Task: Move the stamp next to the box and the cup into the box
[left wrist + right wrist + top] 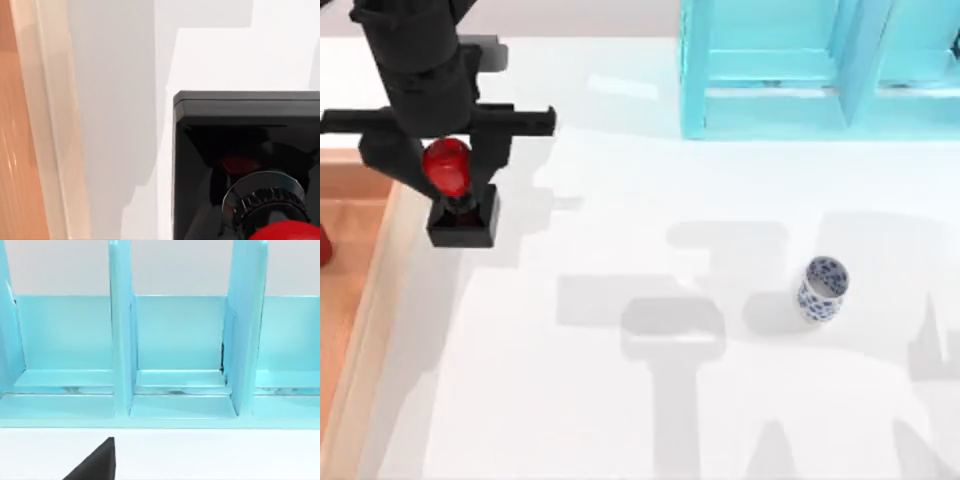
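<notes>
Top view, left gripper point(448, 172): it sits at the table's point(650, 400) left side near the far edge, its black fingers point(492, 150) closed narrowly on either side of the red ball knob of the stamp point(460, 205).
Stamp: held by its knob between those fingers; the black cube base shows just below the gripper and lies just right of the box wall, apart from it by a thin strip of white table. Whether the base rests on the table or hangs a little above it, I cannot tell.
Box point(365, 290): light wooden tray to the left of the gripper and stamp, running toward the near edge along the table's left side.
Cup point(821, 289): upright, white with blue pattern, well apart from the left gripper, off to its right and nearer the front.
Shelf point(790, 70): turquoise, at the far edge, to the gripper's right.
Left wrist view: the stamp point(240, 150) base seen close with its metal collar and red knob, the box point(50, 125) wall beside it across a band of table point(120, 100).
Right wrist view: faces the shelf point(175, 355) compartments over the table point(210, 455); a black corner shows at the lower edge, and the right gripper's finger state cannot be told.
</notes>
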